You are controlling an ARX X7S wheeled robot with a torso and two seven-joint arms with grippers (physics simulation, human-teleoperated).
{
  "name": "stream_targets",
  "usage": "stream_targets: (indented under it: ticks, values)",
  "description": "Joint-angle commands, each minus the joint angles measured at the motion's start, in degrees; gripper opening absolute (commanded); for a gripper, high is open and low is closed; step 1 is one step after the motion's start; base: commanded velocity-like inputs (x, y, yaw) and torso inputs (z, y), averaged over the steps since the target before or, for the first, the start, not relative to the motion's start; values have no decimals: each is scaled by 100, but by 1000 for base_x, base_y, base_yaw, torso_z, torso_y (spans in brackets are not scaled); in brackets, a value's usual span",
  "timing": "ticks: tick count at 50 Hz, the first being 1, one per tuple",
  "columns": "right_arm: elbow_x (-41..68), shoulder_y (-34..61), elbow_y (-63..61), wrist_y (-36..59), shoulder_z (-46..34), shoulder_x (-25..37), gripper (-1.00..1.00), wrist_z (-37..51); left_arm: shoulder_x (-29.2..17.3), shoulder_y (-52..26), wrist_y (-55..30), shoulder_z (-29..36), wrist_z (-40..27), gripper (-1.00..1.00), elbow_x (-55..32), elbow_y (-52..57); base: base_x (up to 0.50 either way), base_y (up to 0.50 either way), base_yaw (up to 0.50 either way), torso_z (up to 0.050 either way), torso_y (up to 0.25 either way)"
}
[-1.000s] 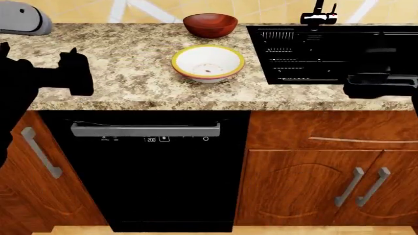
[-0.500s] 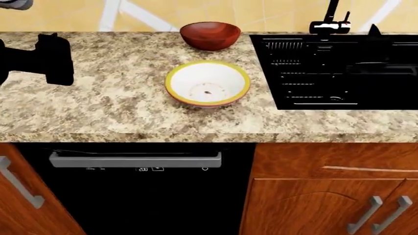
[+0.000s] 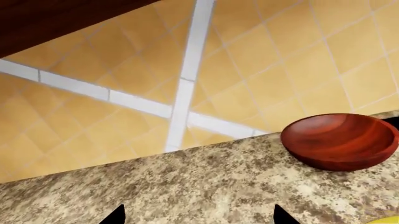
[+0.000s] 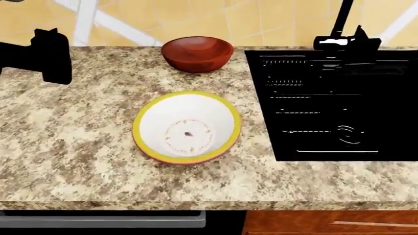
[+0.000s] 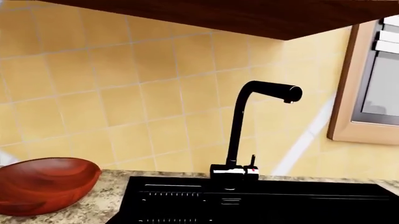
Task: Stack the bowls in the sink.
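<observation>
The reddish-brown wooden bowl (image 4: 197,53) stands upright at the back of the countertop, near the wall. The white bowl with the yellow rim (image 4: 187,127) stands in front of it, mid-counter, empty. The black sink (image 4: 333,105) lies to their right, with its faucet (image 4: 337,29) at the back. My left gripper (image 3: 198,219) is open and empty above the counter, left of the wooden bowl (image 3: 339,140); its black body shows in the head view (image 4: 44,56). My right gripper cannot be made out against the black sink; its wrist view shows the faucet (image 5: 240,135) and the wooden bowl (image 5: 44,184).
The speckled granite countertop (image 4: 78,142) runs left of the sink. A yellow tiled wall (image 4: 248,19) rises right behind the counter. A dark wooden cabinet underside (image 5: 237,14) hangs over the faucet. The dishwasher handle (image 4: 104,218) shows below the counter's front edge.
The head view has moved closer and over the counter, so the bowls and sink look larger. My left gripper stays at the far left of the view, near the wall.
</observation>
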Motion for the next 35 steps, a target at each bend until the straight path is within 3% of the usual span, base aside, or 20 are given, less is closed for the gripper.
stream_targets:
  ticks: [1, 17, 35]
  values:
    - [-41, 20, 18, -32, -53, -8, 100, -124, -86, -70, 67, 119, 42, 100, -55, 19, 500, -145, 0, 0, 0]
    - [-87, 301, -37, 130, -346, 30, 100, -176, -169, -116, 175, 225, 114, 100, -52, 44, 500, -29, 0, 0, 1]
    - [-128, 349, 4, 87, -468, 20, 100, -180, -280, -156, 319, 329, 121, 100, -138, 53, 457, 115, 0, 0, 2]
